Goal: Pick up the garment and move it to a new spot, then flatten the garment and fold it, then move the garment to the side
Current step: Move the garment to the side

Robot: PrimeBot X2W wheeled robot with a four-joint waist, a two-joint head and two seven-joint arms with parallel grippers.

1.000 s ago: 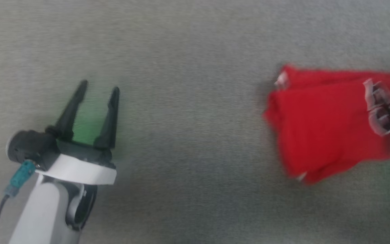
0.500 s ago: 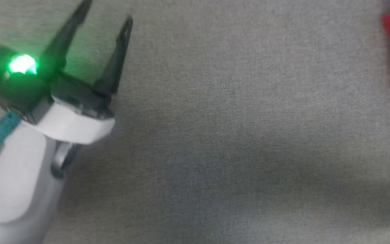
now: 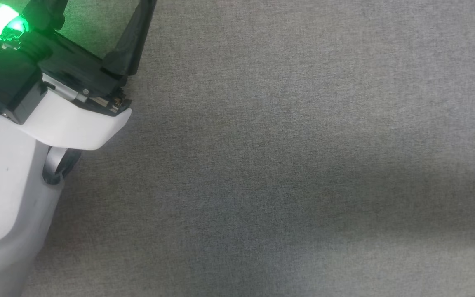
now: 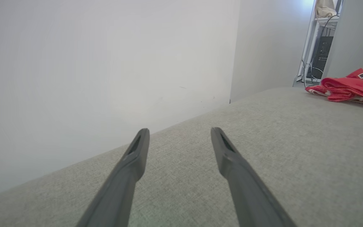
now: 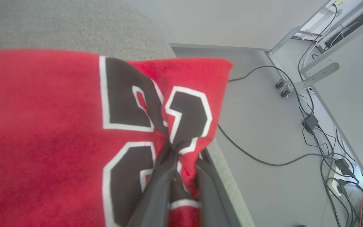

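- Right claw [image 5: 181,154] pinches the garment [image 5: 58,110] by its dark number, bunched at the grey desk's [image 5: 74,22] edge.
- Left claw [image 4: 178,135], spread wide and empty, hovers well apart; the garment lies far to its right.

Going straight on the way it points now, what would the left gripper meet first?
Probably the white wall, past the edge of the grey surface; the left gripper seems to point just over it, though depth is unclear. The garment lies off to the side.
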